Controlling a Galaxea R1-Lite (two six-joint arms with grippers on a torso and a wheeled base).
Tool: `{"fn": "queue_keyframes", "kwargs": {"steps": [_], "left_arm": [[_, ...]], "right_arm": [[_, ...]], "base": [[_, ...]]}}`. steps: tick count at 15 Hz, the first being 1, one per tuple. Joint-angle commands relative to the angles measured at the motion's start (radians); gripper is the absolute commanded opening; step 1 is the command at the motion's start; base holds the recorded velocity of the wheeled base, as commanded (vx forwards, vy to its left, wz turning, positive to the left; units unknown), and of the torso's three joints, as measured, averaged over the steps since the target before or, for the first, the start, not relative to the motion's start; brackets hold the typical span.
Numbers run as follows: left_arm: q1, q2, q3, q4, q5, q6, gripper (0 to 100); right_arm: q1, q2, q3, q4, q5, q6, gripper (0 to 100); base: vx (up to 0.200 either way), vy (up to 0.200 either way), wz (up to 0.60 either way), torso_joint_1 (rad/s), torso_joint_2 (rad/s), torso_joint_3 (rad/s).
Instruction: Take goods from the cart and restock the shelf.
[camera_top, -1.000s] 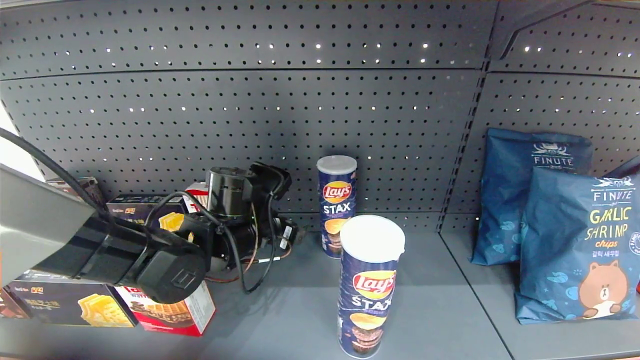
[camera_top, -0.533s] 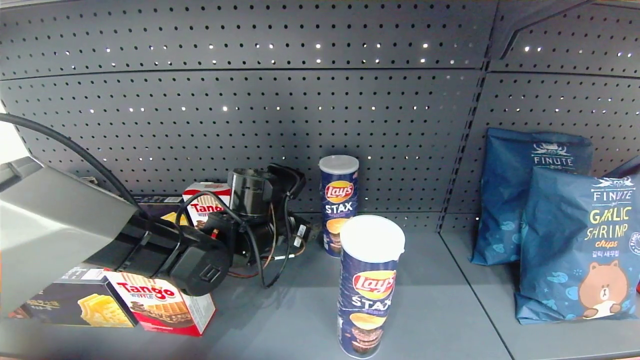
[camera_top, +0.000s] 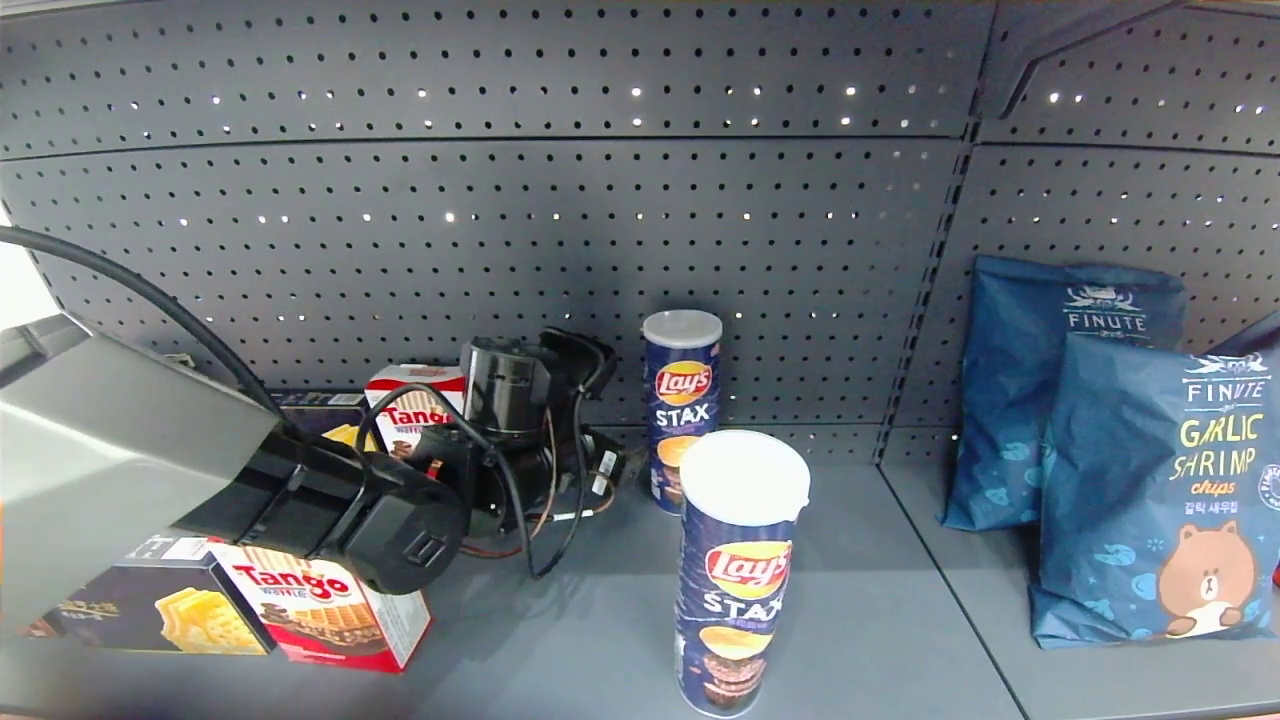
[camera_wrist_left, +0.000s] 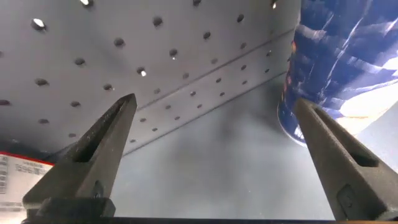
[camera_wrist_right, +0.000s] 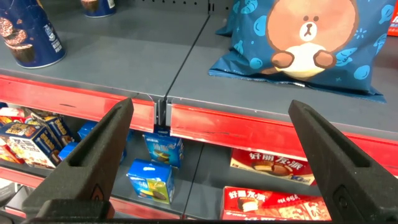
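Two blue chip cans stand on the grey shelf (camera_top: 870, 620): one at the front (camera_top: 742, 570) and one at the back (camera_top: 682, 405) against the pegboard. My left arm's wrist (camera_top: 510, 420) sits low on the shelf, just left of the back can. In the left wrist view the left gripper (camera_wrist_left: 214, 102) is open with nothing between its fingers, and the back can (camera_wrist_left: 339, 68) stands just outside one fingertip. My right gripper (camera_wrist_right: 211, 106) is open and empty in front of the shelf's red edge (camera_wrist_right: 261, 127), with the front can (camera_wrist_right: 28, 34) farther off.
Red wafer boxes (camera_top: 325, 615) (camera_top: 415, 400) and a dark cracker box (camera_top: 165, 615) lie at the shelf's left, under and behind my left arm. Blue shrimp-chip bags (camera_top: 1150, 500) (camera_top: 1050, 380) stand at the right. Lower shelves hold more boxes (camera_wrist_right: 267, 165).
My left arm has moved right and deeper into the shelf toward the back can, uncovering the wafer boxes. The back can has edged slightly right. The front can has not moved.
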Motion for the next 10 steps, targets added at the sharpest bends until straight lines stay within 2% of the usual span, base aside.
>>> {"fn": "queue_keyframes", "kwargs": {"steps": [1,6,8,10], "left_arm": [[0.01,-0.053,-0.005,0.0,0.002,0.005,100],[0.028,-0.182,-0.004,0.009,0.0,0.025,100],[0.031,-0.285,-0.001,0.071,0.002,0.026,100],[0.065,-0.418,0.03,0.158,0.002,0.025,100]], "right_arm": [[0.0,0.002,0.0,0.0,0.0,-0.001,100],[0.0,0.002,0.0,0.0,0.0,-0.001,100],[0.0,0.002,0.0,0.0,0.0,-0.001,100],[0.0,0.002,0.0,0.0,0.0,-0.001,100]], "base": [[0.0,0.0,0.0,0.0,0.0,0.0],[0.0,0.0,0.0,0.0,0.0,0.0],[0.0,0.0,0.0,0.0,0.0,0.0],[0.0,0.0,0.0,0.0,0.0,0.0]]}}
